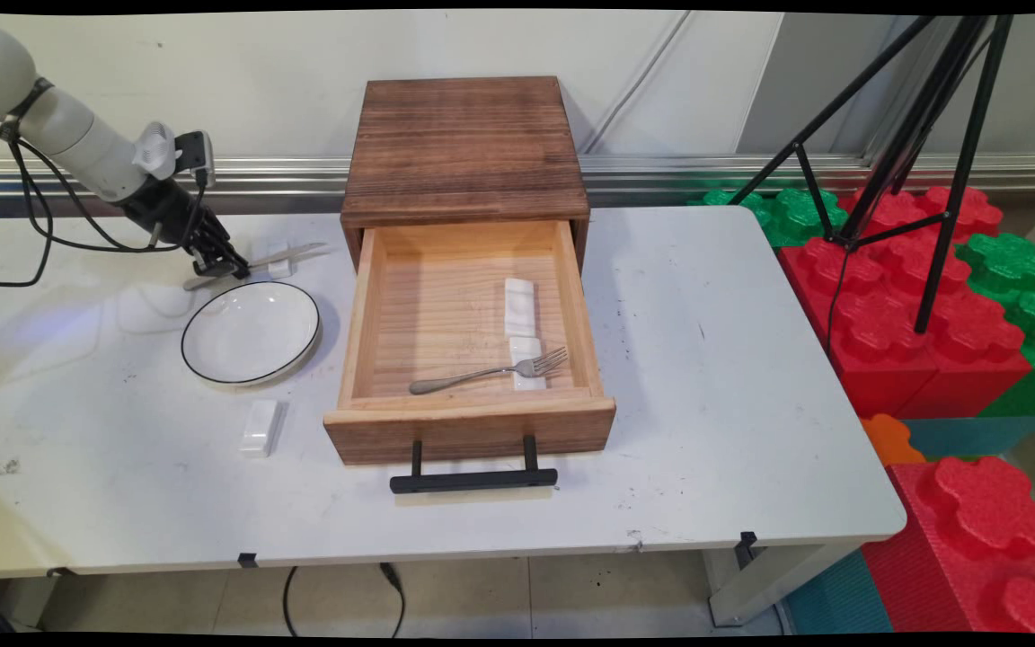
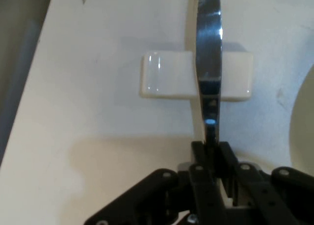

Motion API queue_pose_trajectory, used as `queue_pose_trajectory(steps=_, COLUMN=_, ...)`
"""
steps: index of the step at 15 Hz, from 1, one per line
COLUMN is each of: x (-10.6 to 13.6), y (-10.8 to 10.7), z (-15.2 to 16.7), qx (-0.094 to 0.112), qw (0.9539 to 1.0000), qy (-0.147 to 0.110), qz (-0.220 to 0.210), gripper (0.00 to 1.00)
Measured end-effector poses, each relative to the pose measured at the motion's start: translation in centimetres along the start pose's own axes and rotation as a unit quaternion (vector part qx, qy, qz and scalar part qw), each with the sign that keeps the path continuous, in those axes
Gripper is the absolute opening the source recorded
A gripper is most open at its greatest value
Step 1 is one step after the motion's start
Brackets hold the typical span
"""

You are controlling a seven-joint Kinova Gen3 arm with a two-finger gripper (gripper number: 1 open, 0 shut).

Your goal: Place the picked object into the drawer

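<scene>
Pincer (image 1: 228,267) low at desk (image 1: 733,386) far-left, fingers clamped on knife (image 1: 288,255) handle. Blade lies across white rest (image 2: 162,80), near far desk edge. Plate (image 1: 251,333) just beside, nearer camera. Open drawer (image 1: 464,314) to right, fork (image 1: 490,371) inside. Right half of desk bare.

The black two-finger claw (image 1: 219,266) hangs low over the white counter (image 1: 706,377), its fingers closed on the handle of a silver metal knife (image 1: 252,265). The blade reaches away from the claw across a small white ceramic rest (image 1: 279,261). Just below the claw sits a round white plate with a thin black rim (image 1: 251,333). Farther below lies a second white rest (image 1: 260,428). Well to the claw's right, an open wooden drawer box (image 1: 466,270) holds a silver fork (image 1: 489,371) and two white rests (image 1: 520,308).
</scene>
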Motion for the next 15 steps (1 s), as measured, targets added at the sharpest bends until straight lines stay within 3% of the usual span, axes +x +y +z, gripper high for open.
queue_pose_trajectory(steps=9, x=0.3, y=0.2, z=-0.7, qx=0.0, qw=1.0, qy=0.007, qz=0.003, gripper=0.0)
queue_pose_trajectory(steps=15, x=0.9, y=1.4, z=-3.4, qx=0.006, qw=0.9991, qy=0.029, qz=0.03, gripper=0.0)
